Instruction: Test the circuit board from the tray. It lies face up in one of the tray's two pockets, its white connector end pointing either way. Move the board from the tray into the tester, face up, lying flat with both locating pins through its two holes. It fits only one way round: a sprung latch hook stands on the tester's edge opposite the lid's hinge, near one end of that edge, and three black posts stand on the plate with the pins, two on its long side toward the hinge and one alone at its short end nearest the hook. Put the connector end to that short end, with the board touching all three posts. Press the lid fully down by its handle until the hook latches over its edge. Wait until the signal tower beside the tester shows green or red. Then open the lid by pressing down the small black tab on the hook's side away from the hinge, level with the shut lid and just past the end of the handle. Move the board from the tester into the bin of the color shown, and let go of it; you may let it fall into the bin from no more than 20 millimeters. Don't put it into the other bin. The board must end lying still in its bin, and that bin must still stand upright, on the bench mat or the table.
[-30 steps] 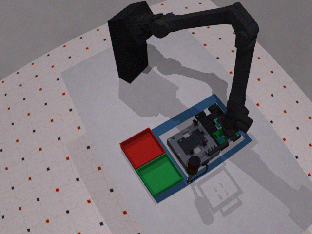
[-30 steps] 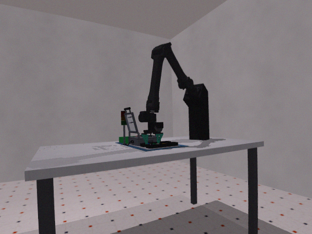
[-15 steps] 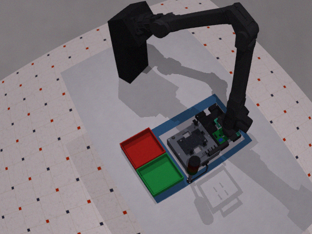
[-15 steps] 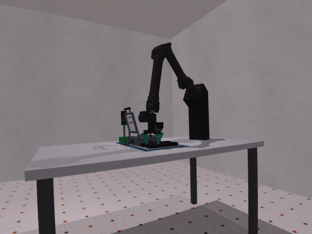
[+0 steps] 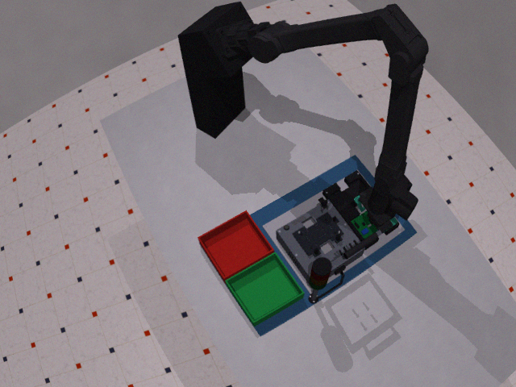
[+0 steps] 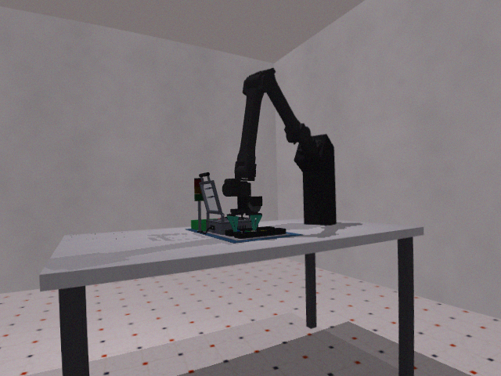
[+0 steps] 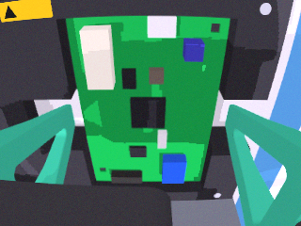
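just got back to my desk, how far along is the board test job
Early. Nothing looks done yet: the circuit board lies face up in its tray pocket, and the tester lid stands raised. In hand: the open gripper sits over the board, a finger on each side, holding nothing. Left: grasp, seat the board on the pins, latch, wait for the signal tower, then bin it in the red bin or green bin.

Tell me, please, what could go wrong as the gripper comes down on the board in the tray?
1. The open gripper straddles the circuit board, whose tray walls sit close beside it; a fingertip could land on a wall instead.
2. The raised lid stands close to the arm; lifting toward the tester could knock it.
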You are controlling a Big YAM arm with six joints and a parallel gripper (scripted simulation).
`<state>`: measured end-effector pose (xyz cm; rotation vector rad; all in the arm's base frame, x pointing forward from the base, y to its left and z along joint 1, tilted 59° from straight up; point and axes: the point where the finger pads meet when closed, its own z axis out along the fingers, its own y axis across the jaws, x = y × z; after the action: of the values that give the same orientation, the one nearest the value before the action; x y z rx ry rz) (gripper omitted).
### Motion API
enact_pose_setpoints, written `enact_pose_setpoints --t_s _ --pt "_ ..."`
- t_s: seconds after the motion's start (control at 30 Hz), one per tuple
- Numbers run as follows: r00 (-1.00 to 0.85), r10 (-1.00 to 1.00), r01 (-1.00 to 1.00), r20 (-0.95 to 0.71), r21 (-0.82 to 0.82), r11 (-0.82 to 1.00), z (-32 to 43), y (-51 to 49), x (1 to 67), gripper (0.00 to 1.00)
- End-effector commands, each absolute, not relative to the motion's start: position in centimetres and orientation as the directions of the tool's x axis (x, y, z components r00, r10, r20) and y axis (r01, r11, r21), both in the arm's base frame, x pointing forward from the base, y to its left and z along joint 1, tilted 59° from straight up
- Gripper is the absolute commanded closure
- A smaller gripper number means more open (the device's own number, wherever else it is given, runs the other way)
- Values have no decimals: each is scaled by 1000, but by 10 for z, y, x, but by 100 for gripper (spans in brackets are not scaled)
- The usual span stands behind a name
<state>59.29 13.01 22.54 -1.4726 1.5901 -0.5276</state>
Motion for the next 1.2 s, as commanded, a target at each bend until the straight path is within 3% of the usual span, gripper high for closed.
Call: enact_pose_setpoints --t_s 0.0,1.17 --pt "108 -941 -561 -321 -801 209 232 141 592 8" --pt "106 -941 -566 -320 -798 208 227 140 590 8"
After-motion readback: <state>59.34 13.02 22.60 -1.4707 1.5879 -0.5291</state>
